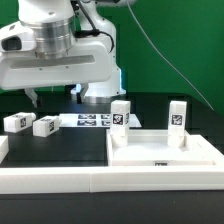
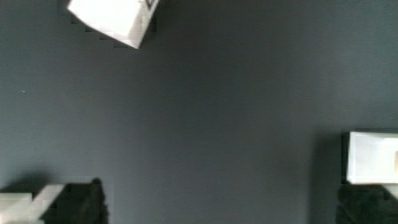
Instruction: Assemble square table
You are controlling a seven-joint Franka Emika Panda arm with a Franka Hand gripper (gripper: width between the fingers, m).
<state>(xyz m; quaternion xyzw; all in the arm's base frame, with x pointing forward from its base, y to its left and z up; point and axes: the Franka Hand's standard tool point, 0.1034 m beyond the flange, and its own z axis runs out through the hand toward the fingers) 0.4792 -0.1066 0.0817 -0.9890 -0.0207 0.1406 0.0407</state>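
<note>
The white square tabletop (image 1: pixel 165 152) lies flat at the exterior view's front right. Two white tagged legs stand upright at its far corners, one on the left (image 1: pixel 120 113) and one on the right (image 1: pixel 177 115). Two more tagged legs lie on the black surface at the exterior view's left, one further left (image 1: pixel 15 121) and one beside it (image 1: pixel 45 125). My gripper (image 1: pixel 52 96) hovers above and just in front of these two, open and empty. In the wrist view the gripper (image 2: pixel 217 205) shows dark fingertips (image 2: pixel 71 200) wide apart over bare black surface. White leg pieces show at one edge (image 2: pixel 116 18) and at the side (image 2: pixel 370 158).
The marker board (image 1: pixel 95 120) lies flat between the lying legs and the tabletop. A long white rail (image 1: pixel 50 182) borders the black surface at the front. The robot's base stands behind the marker board, before a green backdrop.
</note>
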